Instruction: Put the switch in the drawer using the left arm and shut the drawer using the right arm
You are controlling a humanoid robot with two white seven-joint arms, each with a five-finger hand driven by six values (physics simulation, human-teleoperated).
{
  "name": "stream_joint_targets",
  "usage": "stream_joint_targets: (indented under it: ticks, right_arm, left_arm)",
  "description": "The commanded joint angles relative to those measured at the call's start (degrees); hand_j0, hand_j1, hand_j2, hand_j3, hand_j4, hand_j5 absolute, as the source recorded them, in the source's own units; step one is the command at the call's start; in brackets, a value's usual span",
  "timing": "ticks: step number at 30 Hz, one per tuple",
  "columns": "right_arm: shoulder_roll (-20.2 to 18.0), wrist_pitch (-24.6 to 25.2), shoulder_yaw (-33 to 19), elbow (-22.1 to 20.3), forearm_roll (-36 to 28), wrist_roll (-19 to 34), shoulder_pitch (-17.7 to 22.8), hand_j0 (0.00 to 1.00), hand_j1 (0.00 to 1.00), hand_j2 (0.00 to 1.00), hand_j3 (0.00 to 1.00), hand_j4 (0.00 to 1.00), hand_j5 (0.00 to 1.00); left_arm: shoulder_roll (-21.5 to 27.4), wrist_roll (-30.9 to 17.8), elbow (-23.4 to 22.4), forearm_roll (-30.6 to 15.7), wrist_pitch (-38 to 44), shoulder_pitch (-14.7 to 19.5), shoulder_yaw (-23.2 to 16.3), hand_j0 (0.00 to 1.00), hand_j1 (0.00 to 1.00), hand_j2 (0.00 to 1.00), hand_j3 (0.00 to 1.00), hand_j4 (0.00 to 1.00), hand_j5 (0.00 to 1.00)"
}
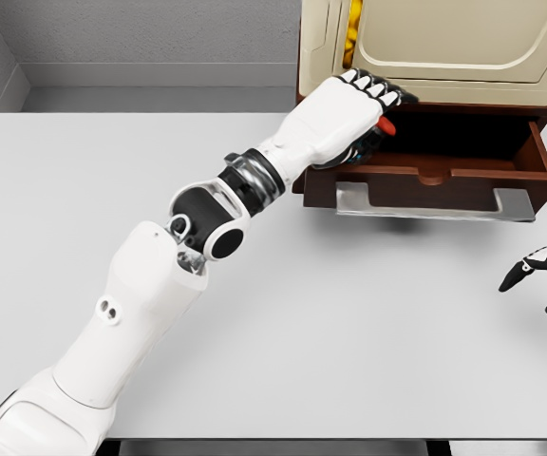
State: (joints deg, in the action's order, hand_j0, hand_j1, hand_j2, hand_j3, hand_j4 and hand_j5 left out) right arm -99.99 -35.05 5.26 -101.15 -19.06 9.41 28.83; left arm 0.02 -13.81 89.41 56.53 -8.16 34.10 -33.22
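Observation:
My left hand [373, 104] reaches over the left end of the open brown drawer [444, 176], its fingers curled downward. A bit of red and dark, the switch [385, 126], shows beneath the palm, held over the drawer's inside. Most of the switch is hidden by the hand. The drawer is pulled out from a cream cabinet [444, 43] and has a silver handle [435, 201] on its front. My right hand [539, 275] rests on the table at the right edge, fingers spread, holding nothing.
The white table [283, 361] stretches in front of the cabinet. A yellow strip [352, 28] shows down the cabinet's left side. A grey wall stands behind the table.

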Motion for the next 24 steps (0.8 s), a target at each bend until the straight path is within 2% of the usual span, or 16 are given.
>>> stream_joint_targets:
  ticks: [1, 7, 10, 11, 13, 14, 16, 21, 23, 24]
  right_arm:
    - [0.0, 0.0, -0.1, 0.0, -0.4, 0.0, 0.0, 0.67, 0.67, 0.67, 0.67, 0.67, 0.67]
    - [0.0, 0.0, 0.0, 0.0, -0.9, -0.1, 0.0, 0.67, 0.67, 0.67, 0.67, 0.67, 0.67]
    - [0.0, 0.0, 0.0, 0.0, -1.2, 0.0, -0.1, 0.67, 0.67, 0.67, 0.67, 0.67, 0.67]
    - [0.0, 0.0, 0.0, 0.0, -1.2, -0.1, -0.1, 0.67, 0.67, 0.67, 0.67, 0.67, 0.67]
    - [0.0, 0.0, -0.1, 0.0, -1.9, -0.1, -0.2, 0.67, 0.67, 0.67, 0.67, 0.67, 0.67]
    - [0.0, 0.0, -0.1, 0.0, -2.1, -0.1, -0.2, 0.67, 0.67, 0.67, 0.67, 0.67, 0.67]
    - [0.0, 0.0, -0.1, 0.0, -2.1, -0.1, -0.2, 0.67, 0.67, 0.67, 0.67, 0.67, 0.67]
    - [0.0, 0.0, 0.0, 0.0, -2.1, 0.0, -0.2, 0.67, 0.67, 0.67, 0.67, 0.67, 0.67]
    - [0.0, 0.0, 0.0, 0.0, -2.1, 0.0, -0.3, 0.67, 0.67, 0.67, 0.67, 0.67, 0.67]
    - [0.0, 0.0, 0.0, 0.0, -2.1, 0.0, -0.3, 0.67, 0.67, 0.67, 0.67, 0.67, 0.67]
  left_arm:
    - [0.0, -0.3, 0.2, -0.6, -0.1, 0.0, -0.7, 0.90, 0.90, 0.90, 0.90, 0.90, 0.90]
    - [0.0, -0.4, 2.2, -0.7, -0.8, 0.0, -1.3, 0.92, 0.92, 0.92, 0.92, 0.92, 0.92]
    - [0.0, -0.4, 6.2, -1.1, -0.8, -0.4, -1.8, 0.94, 0.94, 0.94, 0.94, 0.94, 0.94]
    - [0.0, -0.4, 8.3, -1.2, -0.8, -0.7, -1.9, 0.99, 0.99, 0.99, 0.99, 0.99, 0.99]
    - [0.0, -0.4, 13.8, -1.7, -1.1, -2.5, -1.8, 1.00, 1.00, 1.00, 1.00, 1.00, 1.00]
    - [0.0, -0.3, 13.9, -2.5, -5.4, -2.7, -1.2, 1.00, 1.00, 1.00, 1.00, 1.00, 1.00]
    - [0.0, -0.3, 13.9, -3.7, -15.9, -3.0, 2.7, 1.00, 1.00, 1.00, 1.00, 1.00, 1.00]
    - [0.0, -0.3, 13.9, -4.3, -19.1, -3.1, 4.8, 1.00, 1.00, 1.00, 1.00, 1.00, 1.00]
    - [1.6, -0.4, 13.8, -9.3, -26.8, -3.3, 8.5, 1.00, 1.00, 1.00, 1.00, 1.00, 1.00]
    - [4.0, -0.4, 13.8, -12.7, -26.8, -3.3, 8.9, 1.00, 1.00, 1.00, 1.00, 1.00, 1.00]
